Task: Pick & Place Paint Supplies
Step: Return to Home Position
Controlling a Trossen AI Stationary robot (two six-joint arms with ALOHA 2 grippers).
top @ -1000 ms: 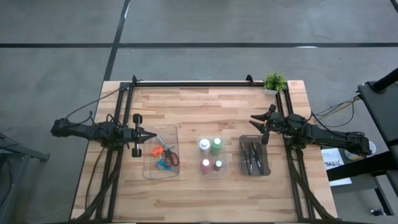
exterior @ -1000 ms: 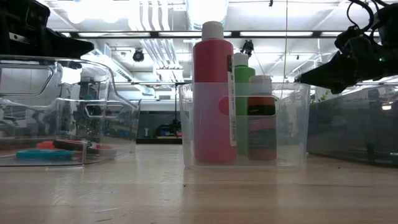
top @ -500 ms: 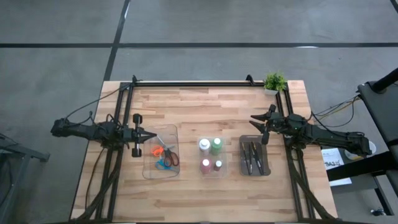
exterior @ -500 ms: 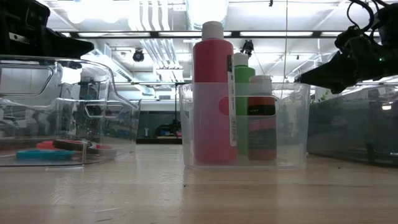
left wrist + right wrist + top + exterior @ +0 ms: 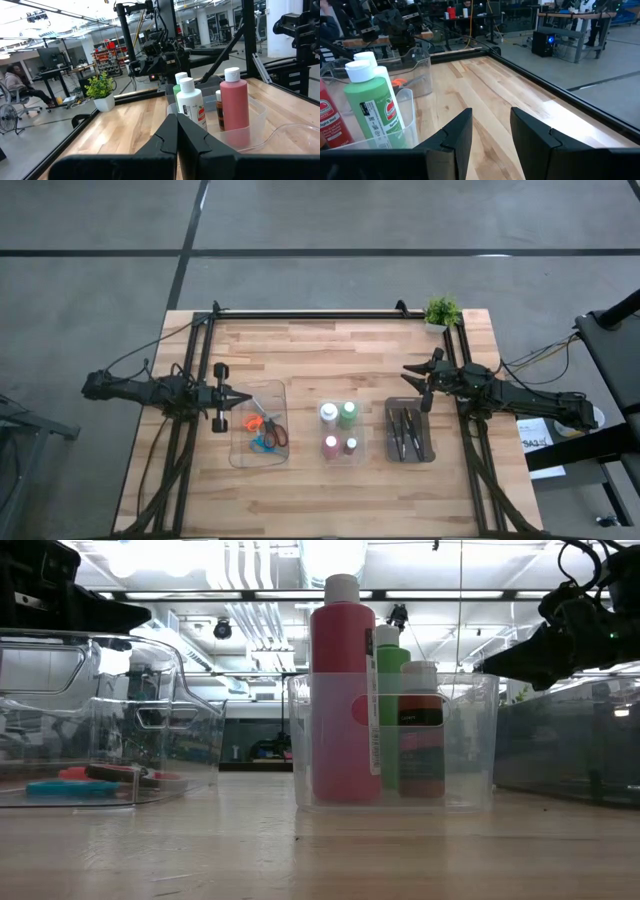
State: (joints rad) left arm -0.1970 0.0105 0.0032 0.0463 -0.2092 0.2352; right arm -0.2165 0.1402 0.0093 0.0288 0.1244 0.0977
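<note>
1. Nothing has moved since a second ago; both arms sit as they were.
2. Left gripper (image 5: pixel 177 120), jaws clenched on nothing, hangs beside the clear tray's (image 5: pixel 245 456) left edge.
3. Right gripper (image 5: pixel 491 117), jaws released and empty, hangs near the grey tray's (image 5: pixel 410 459) far edge.
4. Scissors (image 5: pixel 266 432) lie in the clear tray.
5. Bottles (image 5: pixel 329 414) stand in the middle bin (image 5: pixel 465 740).
6. Brushes (image 5: pixel 407 428) lie in the grey tray.

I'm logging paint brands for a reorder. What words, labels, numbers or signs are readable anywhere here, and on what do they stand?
No text is clear enough to quote.
On the green bottle: a label with a red logo, a barcode and small print, too blurred to read.
On the white bottle: a label with a red logo, unreadable.
On the brownish bottle: a dark label, print too small to read.
</note>
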